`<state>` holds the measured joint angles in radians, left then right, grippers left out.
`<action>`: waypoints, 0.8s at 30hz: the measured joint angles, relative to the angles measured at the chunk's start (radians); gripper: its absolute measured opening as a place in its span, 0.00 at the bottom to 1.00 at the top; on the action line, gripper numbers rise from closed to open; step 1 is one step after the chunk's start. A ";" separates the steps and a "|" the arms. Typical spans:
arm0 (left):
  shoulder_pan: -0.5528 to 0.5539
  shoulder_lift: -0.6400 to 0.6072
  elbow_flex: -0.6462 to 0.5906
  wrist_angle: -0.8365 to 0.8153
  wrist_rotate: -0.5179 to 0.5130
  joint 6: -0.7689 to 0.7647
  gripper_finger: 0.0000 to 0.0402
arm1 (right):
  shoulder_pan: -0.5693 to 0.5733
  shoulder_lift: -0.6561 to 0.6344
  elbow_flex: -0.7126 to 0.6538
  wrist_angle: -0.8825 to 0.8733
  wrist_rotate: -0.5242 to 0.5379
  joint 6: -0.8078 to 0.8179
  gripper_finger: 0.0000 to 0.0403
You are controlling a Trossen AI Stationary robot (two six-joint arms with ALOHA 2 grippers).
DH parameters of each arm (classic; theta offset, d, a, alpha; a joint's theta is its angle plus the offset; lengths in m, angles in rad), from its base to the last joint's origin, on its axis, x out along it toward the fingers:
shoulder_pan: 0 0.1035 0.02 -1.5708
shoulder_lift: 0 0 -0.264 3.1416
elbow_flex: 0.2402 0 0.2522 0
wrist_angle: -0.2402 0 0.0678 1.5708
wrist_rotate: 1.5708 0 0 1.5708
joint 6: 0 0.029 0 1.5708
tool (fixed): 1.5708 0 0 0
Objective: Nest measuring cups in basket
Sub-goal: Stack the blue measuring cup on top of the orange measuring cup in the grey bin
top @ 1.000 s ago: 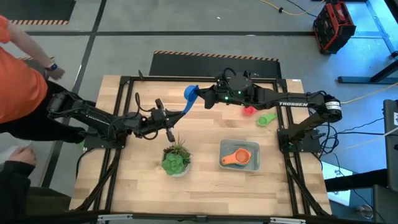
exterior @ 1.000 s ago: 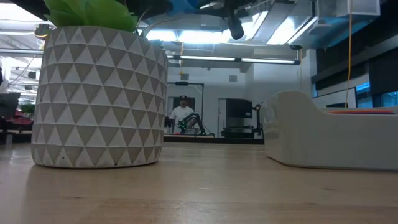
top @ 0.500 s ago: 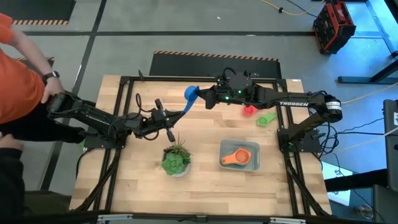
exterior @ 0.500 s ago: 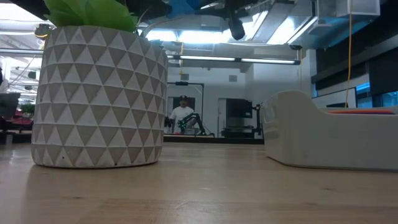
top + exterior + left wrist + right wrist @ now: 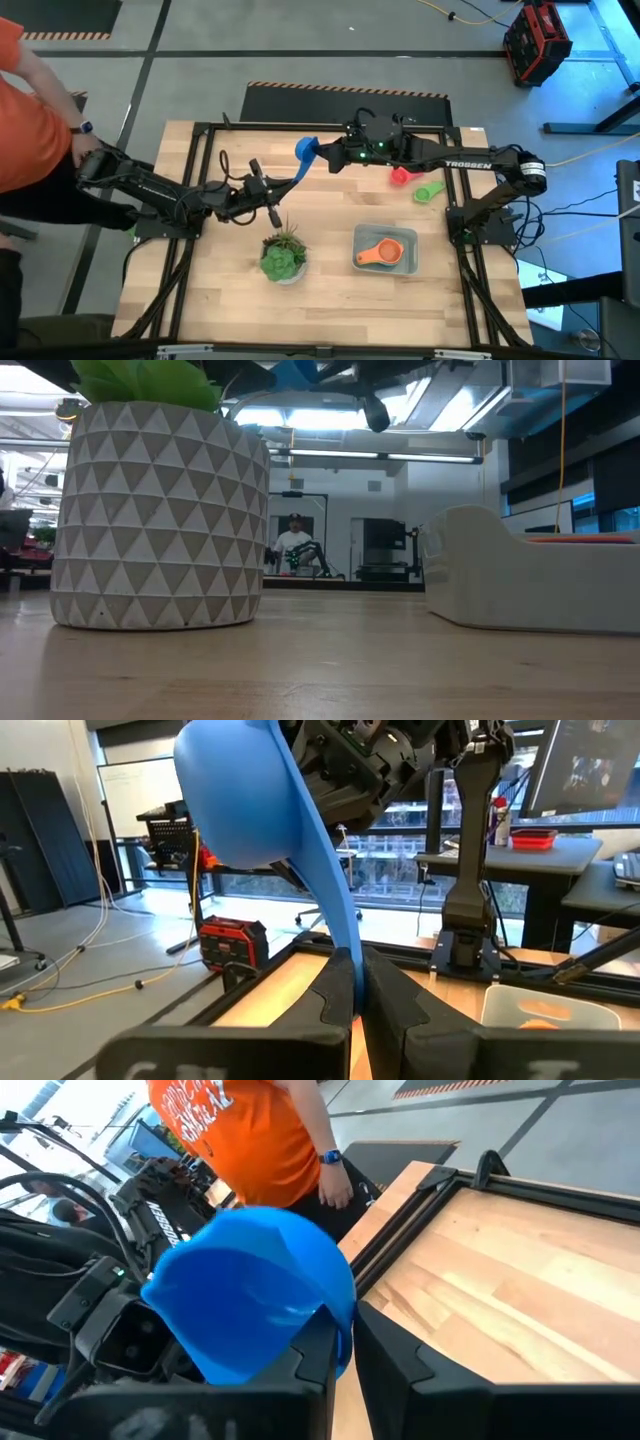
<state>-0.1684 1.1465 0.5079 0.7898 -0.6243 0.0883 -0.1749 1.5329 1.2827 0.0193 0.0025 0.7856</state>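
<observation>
- Left gripper (image 5: 352, 982) pinches the flat handle of the smooth blue measuring cup (image 5: 306, 150).
- Right gripper (image 5: 343, 1342) clamps its round bowl's rim.
- Opaque basket (image 5: 404, 262) lies well apart, holding an orange cup (image 5: 380, 252).

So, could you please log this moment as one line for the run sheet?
left claw: shut on blue cup handle | right claw: shut on cup rim | orange cup: in basket | red cup, green cup: on table
</observation>
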 joint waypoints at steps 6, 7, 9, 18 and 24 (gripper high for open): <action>0.001 0.000 0.000 0.003 -0.002 0.000 0.00 | 0.002 0.001 0.000 -0.001 0.026 -0.004 0.10; 0.001 0.000 0.000 0.003 -0.002 0.000 0.00 | 0.002 0.001 0.000 -0.001 0.027 -0.005 0.10; 0.001 0.000 0.000 0.003 -0.002 0.000 0.00 | 0.002 0.001 0.000 -0.002 0.029 -0.020 0.10; 0.000 0.000 0.000 0.002 0.011 0.003 0.00 | 0.000 0.003 0.000 -0.002 -0.060 -0.028 0.10; 0.000 0.000 -0.001 -0.005 0.002 0.000 0.00 | -0.015 0.029 0.002 0.000 -0.068 0.020 0.10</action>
<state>-0.1688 1.1470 0.5068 0.7853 -0.6222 0.0882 -0.1899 1.5623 1.2842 0.0196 -0.0658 0.8059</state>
